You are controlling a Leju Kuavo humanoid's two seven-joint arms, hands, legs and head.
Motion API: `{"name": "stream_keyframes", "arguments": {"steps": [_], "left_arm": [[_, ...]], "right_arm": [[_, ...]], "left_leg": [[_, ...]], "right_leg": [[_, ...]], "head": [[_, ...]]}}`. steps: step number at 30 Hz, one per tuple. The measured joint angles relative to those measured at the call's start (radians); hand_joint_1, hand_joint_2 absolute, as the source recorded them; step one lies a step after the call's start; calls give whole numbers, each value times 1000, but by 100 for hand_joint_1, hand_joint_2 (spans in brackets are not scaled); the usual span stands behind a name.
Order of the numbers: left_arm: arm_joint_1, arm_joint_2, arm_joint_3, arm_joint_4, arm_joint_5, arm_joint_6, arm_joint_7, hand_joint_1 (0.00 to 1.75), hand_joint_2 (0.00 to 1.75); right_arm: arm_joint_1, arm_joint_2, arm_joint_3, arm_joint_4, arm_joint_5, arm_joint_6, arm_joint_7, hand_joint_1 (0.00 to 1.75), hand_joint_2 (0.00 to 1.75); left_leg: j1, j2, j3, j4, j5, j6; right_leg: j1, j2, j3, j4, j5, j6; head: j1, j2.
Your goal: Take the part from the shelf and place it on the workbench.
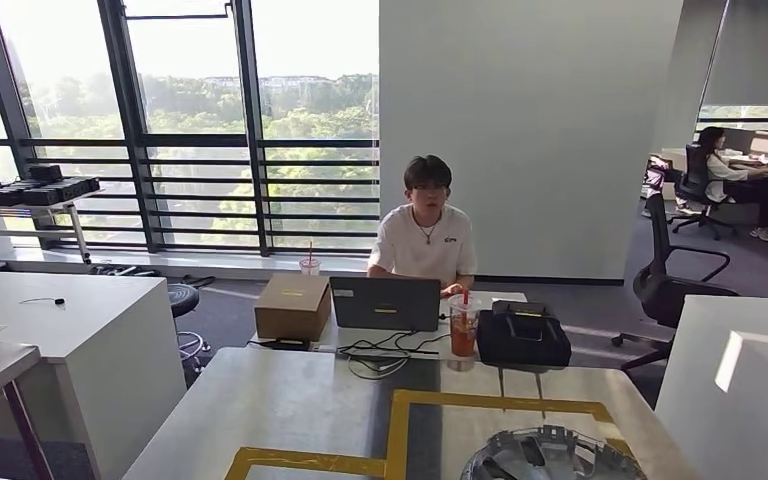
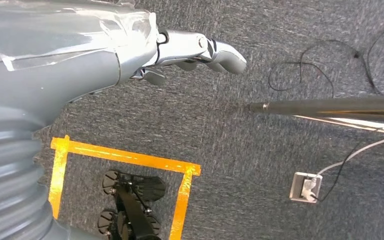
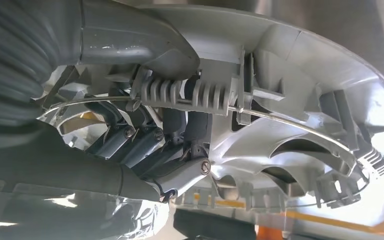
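The part is a silver wheel cover (image 1: 550,455), seen at the near edge of the grey workbench (image 1: 290,400), over the right-hand square of yellow tape (image 1: 500,402). Whether it rests on the bench I cannot tell. In the right wrist view my right hand (image 3: 145,135) grips the cover (image 3: 290,100) at its rim, dark fingers hooked through its ribbed inner side and the thumb across the top. My left hand (image 2: 190,50) hangs beside my body above the grey carpet, holding nothing.
At the far side of the bench stand a cardboard box (image 1: 293,306), a laptop (image 1: 385,303) with a seated person behind it, a drink cup (image 1: 462,325) and a black bag (image 1: 523,336). A white table (image 1: 60,320) stands left, an office chair (image 1: 675,280) right.
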Motion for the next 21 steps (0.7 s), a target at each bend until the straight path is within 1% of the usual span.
{"name": "stream_keyframes", "arguments": {"steps": [1,2,3,5,6,7,8,9,10,11,12,13,14,15,16,17,19,20,21], "left_arm": [[0,0,0,0,0,0,0,0,175],[0,0,0,0,-1,0,-1,0,175],[-1,-1,-1,1,-5,2,-4,0,175],[-3,-2,-1,10,-15,15,-11,0,175],[-4,-2,-1,15,-18,23,-14,0,175],[-6,-2,-1,19,-18,29,-15,0,175],[-8,-2,-2,19,-18,32,-16,0,175],[-11,-2,-2,19,-18,34,-17,0,175],[-14,-1,-2,18,-18,36,-18,0,175],[-16,-1,-2,18,-18,38,-19,0,175],[-17,0,-2,17,-18,38,-21,0,175],[-19,0,-2,17,-19,38,-24,0,175],[-19,2,-2,17,-21,38,-28,0,175],[-20,3,-2,17,-25,38,-34,0,175],[-21,5,-2,17,-31,38,-40,0,175],[-21,7,-2,17,-37,39,-46,0,175],[-21,9,-2,18,-50,39,-59,0,175],[-20,9,-2,18,-56,39,-64,0,175],[-20,10,-2,18,-61,39,-69,0,175]], "right_arm": [[-1,0,1,2,0,0,0,168,175],[-4,0,4,8,1,-1,-2,168,175],[-18,-1,15,30,5,-8,-19,168,175],[-62,4,66,110,22,-37,-82,168,175],[-88,9,97,154,30,-51,-117,168,175],[-107,18,125,186,37,-59,-139,168,175],[-125,27,145,205,41,-60,-148,168,175],[-145,38,164,224,43,-61,-154,168,175],[-165,51,182,241,44,-62,-157,168,175],[-183,65,198,257,44,-63,-158,168,175],[-201,81,214,273,43,-66,-158,168,175],[-217,98,229,289,40,-68,-158,168,175],[-232,114,243,305,37,-72,-158,168,175],[-247,129,254,319,33,-76,-158,168,175],[-261,143,264,332,29,-81,-157,168,175],[-276,156,273,347,25,-87,-156,168,175],[-302,179,289,378,17,-98,-154,168,175],[-311,188,296,392,15,-103,-153,168,175],[-318,196,301,405,14,-107,-153,168,175]], "left_leg": [[-1,0,0,0,0,1],[2,0,4,-6,4,6],[3,1,9,-14,10,13],[5,2,19,-29,21,26],[4,2,19,-30,23,27],[4,2,19,-28,22,26],[4,2,19,-24,20,23],[2,2,17,-19,16,18],[0,3,15,-13,12,13],[-3,5,13,-9,10,7],[-4,6,11,-7,9,2],[-4,8,10,-6,9,-1],[-2,8,7,-3,6,-6],[0,8,1,9,-3,-11],[2,8,-13,39,-22,-17],[5,6,-38,92,-51,-23],[8,6,-105,232,-112,-31],[9,6,-131,283,-126,-32],[10,6,-140,295,-119,-31]], "right_leg": [[-1,0,1,-1,0,2],[-1,0,0,-2,0,6],[-2,-1,-22,44,-22,7],[-4,-2,-102,204,-81,13],[-7,-3,-132,262,-100,17],[-9,-3,-126,248,-88,26],[-12,-5,-89,173,-58,36],[-13,-6,-51,100,-32,39],[-14,-6,-23,45,-13,37],[-13,-6,-8,16,-4,30],[-11,-4,-6,11,-2,21],[-12,-2,-8,11,0,13],[-13,-1,-9,11,2,8],[-15,0,-9,10,3,2],[-17,1,-8,10,4,-4],[-17,1,-9,9,4,-7],[-14,1,-10,10,4,-12],[-12,1,-10,10,4,-13],[-11,1,-9,10,4,-13]], "head": [[0,0],[0,0],[2,0],[5,0],[7,0],[8,0],[9,0],[9,0],[9,0],[8,0],[7,0],[6,0],[6,0],[5,0],[4,0],[2,0],[0,0],[0,0],[0,0]]}}
